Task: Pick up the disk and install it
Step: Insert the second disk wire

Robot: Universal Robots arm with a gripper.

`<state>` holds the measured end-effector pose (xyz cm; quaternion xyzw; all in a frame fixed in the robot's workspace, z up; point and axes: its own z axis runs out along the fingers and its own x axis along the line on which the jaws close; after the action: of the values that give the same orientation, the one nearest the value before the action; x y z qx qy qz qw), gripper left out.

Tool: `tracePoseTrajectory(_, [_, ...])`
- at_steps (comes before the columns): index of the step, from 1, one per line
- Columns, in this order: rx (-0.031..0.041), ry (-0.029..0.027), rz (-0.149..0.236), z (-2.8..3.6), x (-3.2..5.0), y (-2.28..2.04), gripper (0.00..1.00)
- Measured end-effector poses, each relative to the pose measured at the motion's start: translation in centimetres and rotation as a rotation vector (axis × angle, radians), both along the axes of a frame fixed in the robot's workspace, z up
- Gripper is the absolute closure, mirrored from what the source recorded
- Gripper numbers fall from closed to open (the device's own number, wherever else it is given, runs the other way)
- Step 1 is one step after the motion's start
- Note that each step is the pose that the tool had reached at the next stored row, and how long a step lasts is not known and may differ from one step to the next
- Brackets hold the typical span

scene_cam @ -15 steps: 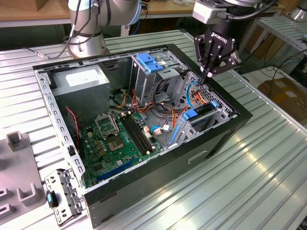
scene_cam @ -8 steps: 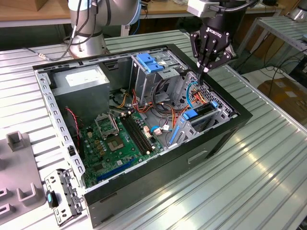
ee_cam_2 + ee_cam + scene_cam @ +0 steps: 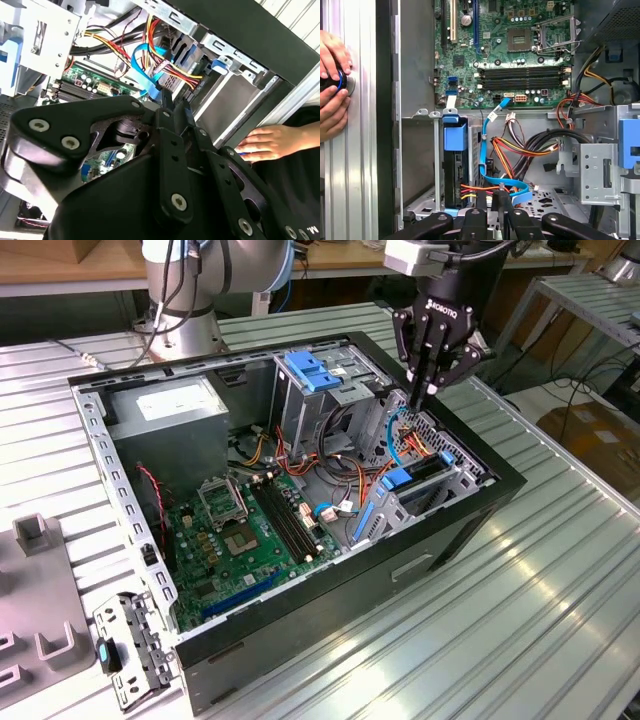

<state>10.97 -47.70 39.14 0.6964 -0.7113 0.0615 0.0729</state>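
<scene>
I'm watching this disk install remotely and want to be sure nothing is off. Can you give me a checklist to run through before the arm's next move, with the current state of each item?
1. Gripper carries nothing: ok; its fingers are together with nothing between them, above the cables.
2. Disk in a bay of the drive cage: ok; it stands on edge in its slot, blue rail end up.
3. Disk fully seated and latched: cannot tell.
4. Cables away from the gripper: not ok; the blue ribbon and coloured wires lie right by the fingertips.
5. People away from the case: not ok; a hand rests on the table beside it.
</scene>
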Motion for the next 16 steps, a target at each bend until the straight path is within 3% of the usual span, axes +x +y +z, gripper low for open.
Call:
tracePoseTrajectory(3, [-0.0067,0.0018,0.0,0.29,0.0,0.14,0.76])
tracePoseTrajectory(5, [-0.0273,0.0021,0.0,0.3,0.03,0.44,0.76])
tracePoseTrajectory(6, [-0.0461,0.002,0.0,0.26,0.06,0.77,0.76])
tracePoseTrajectory(7, [-0.0565,0.0021,0.0,0.22,0.12,1.09,0.76])
tracePoseTrajectory(8, [-0.0622,0.002,0.0,0.1,0.21,1.65,0.76])
tracePoseTrajectory(10, [-0.0678,0.002,0.0,-0.05,0.27,2.08,0.76])
tracePoseTrajectory(14, [-0.0925,0.002,0.0,-0.45,0.3,2.42,0.76])
tracePoseTrajectory(16, [-0.1198,0.002,0.0,-0.78,0.31,2.6,0.76])
